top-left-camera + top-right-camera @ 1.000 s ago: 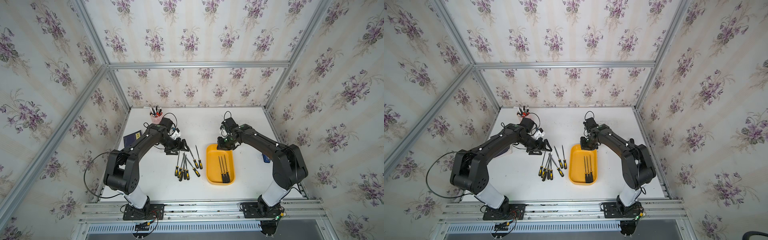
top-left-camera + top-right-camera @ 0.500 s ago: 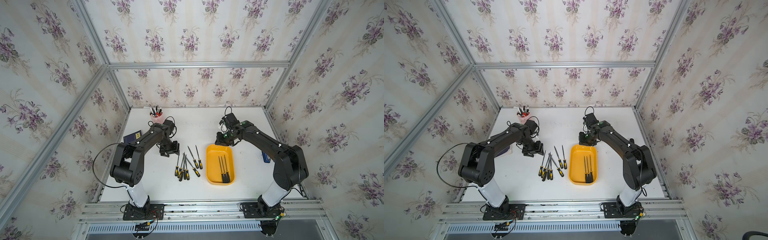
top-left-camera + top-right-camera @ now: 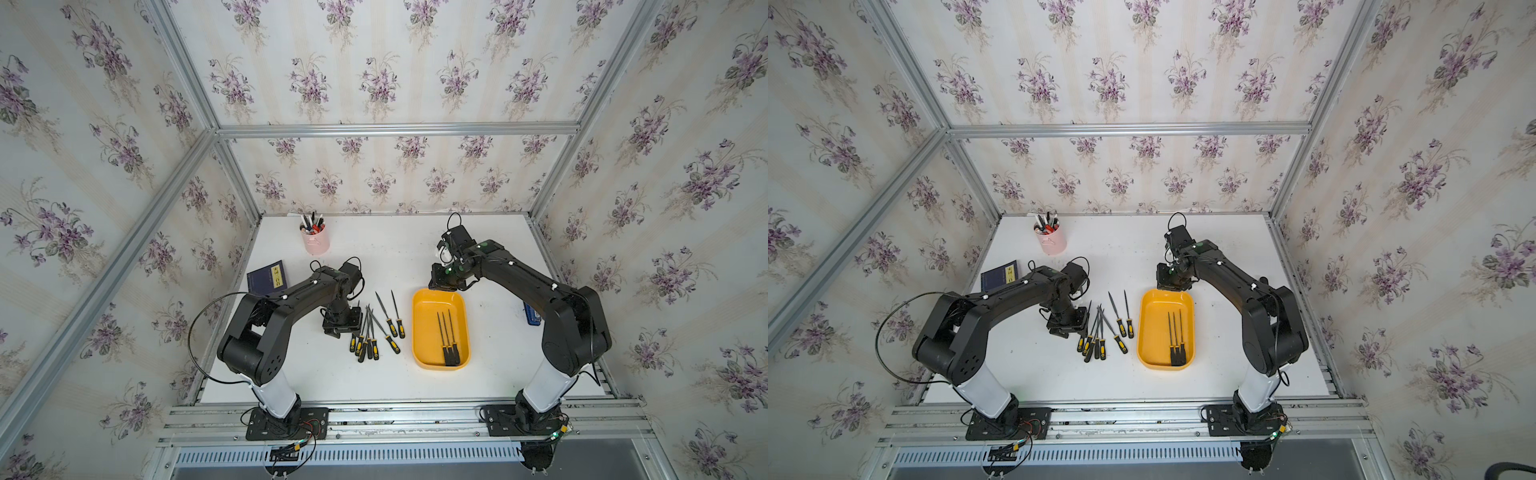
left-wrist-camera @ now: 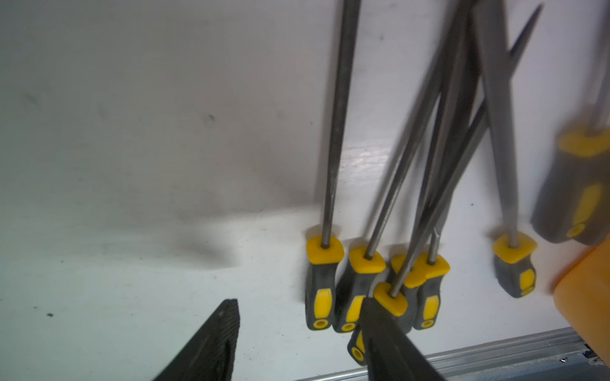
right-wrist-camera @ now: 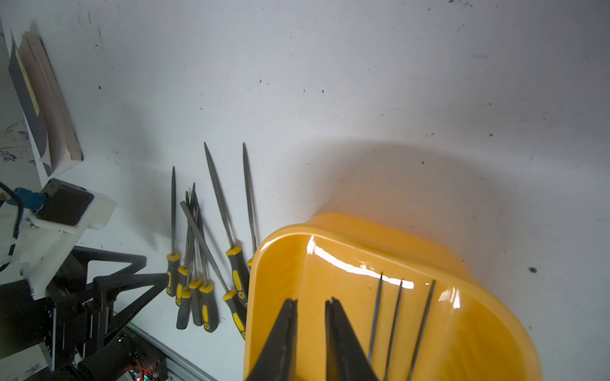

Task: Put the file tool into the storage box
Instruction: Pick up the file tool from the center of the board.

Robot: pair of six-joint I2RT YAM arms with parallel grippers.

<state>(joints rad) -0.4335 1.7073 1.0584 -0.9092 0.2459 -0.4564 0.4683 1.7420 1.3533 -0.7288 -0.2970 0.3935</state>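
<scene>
White table (image 3: 374, 374): we find the storage box (image 3: 424, 320) right of centre, lying flat. Just left of it are loose files (image 3: 370, 332), about eight by our count, some crossed, all yet to go in. Three files (image 3: 446, 336) lie inside, toward the near right. Left gripper (image 4: 298, 301) is spread and empty at the pile's left edge. Right gripper (image 5: 311, 301) is over the box's far end, jaws nearly together, pinching nothing.

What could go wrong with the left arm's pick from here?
1. The black-and-yellow-handled steel files lie crossed in a heap; the open left end effector has one finger over a handle, so closing may catch two or scatter them.
2. The right end effector sits over the shallow orange plastic storage box, possibly blocking the drop.
</scene>
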